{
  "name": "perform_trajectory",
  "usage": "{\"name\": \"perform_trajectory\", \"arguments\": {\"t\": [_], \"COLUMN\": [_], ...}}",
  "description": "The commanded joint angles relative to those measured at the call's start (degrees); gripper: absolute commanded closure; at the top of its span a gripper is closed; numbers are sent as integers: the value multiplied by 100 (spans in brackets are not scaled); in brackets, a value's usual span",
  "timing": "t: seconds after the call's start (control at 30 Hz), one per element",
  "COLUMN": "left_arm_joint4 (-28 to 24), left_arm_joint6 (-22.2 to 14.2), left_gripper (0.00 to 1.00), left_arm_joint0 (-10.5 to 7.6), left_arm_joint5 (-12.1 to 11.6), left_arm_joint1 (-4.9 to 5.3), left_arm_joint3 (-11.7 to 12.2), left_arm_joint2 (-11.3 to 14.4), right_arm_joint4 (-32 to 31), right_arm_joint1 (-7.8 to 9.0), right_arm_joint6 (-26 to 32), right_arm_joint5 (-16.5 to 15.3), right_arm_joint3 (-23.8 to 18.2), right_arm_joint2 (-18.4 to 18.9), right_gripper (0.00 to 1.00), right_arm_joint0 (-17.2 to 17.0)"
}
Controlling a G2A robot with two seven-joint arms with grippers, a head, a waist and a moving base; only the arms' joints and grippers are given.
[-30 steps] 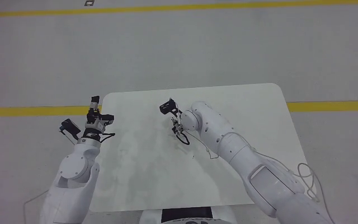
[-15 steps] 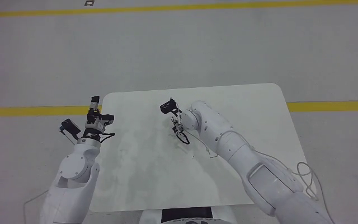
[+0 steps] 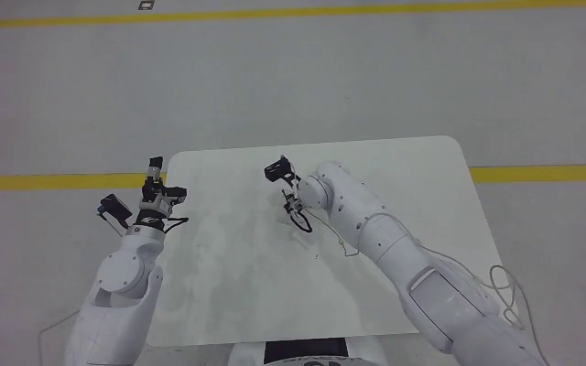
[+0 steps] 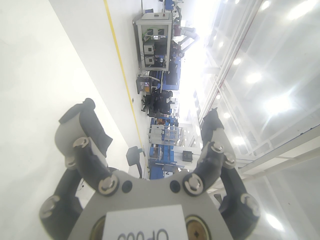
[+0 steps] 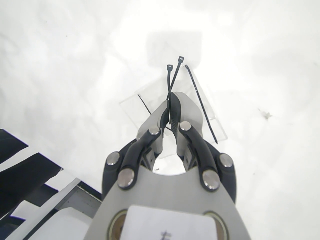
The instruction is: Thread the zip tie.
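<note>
My right gripper is shut on two thin black zip ties, whose square heads stick out past its fingertips and cross each other. It hovers just above a clear plastic tray on the white table. A third black zip tie lies loose on that tray beside the fingers. In the top view the right gripper sits near the table's middle. My left gripper is open and holds nothing, at the table's left edge, turned away from the table.
Grey floor with yellow lines surrounds the white table. A small dark speck lies on the tabletop near the tray. Bare tabletop lies in front and to the right of the right arm.
The right wrist has shifted slightly to the right over the tray, still holding the ties. The left arm has not moved.
</note>
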Motion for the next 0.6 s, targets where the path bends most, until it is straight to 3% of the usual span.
{"name": "perform_trajectory", "arguments": {"t": [0.0, 0.17, 0.57], "left_arm_joint4": [0, 0, 0], "left_arm_joint6": [0, 0, 0], "left_gripper": [0, 0, 0], "left_arm_joint0": [0, 0, 0], "left_arm_joint5": [0, 0, 0], "left_arm_joint1": [0, 0, 0], "left_arm_joint3": [0, 0, 0], "left_arm_joint2": [0, 0, 0], "right_arm_joint4": [-10, 29, 662], "right_arm_joint1": [25, 111, 473], "right_arm_joint6": [15, 47, 89], "right_arm_joint5": [-7, -71, -487], "right_arm_joint3": [-73, -324, -1428], "right_arm_joint2": [47, 246, 1268], "right_gripper": [100, 100, 100], "right_arm_joint0": [-30, -122, -701]}}
